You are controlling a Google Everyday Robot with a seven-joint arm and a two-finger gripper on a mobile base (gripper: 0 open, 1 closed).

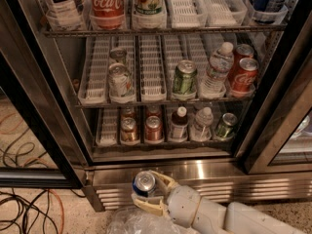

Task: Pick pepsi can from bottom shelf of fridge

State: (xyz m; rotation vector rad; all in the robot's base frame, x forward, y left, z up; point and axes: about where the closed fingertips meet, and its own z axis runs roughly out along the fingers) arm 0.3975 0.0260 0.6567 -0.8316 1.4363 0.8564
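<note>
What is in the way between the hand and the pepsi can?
Nothing. The hand holds the can, out in front of the steel base of the fridge, below the bottom shelf.

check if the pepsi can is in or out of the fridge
Out: the gripper, shut on the can, holds it in front of the fridge base.

Bottom shelf (pixel 107 130): orange-brown can (pixel 129 129), red can (pixel 153 128), two bottles (pixel 179 125), green can (pixel 225 126). Jaws below, clasping pepsi can (pixel 144 183).
</note>
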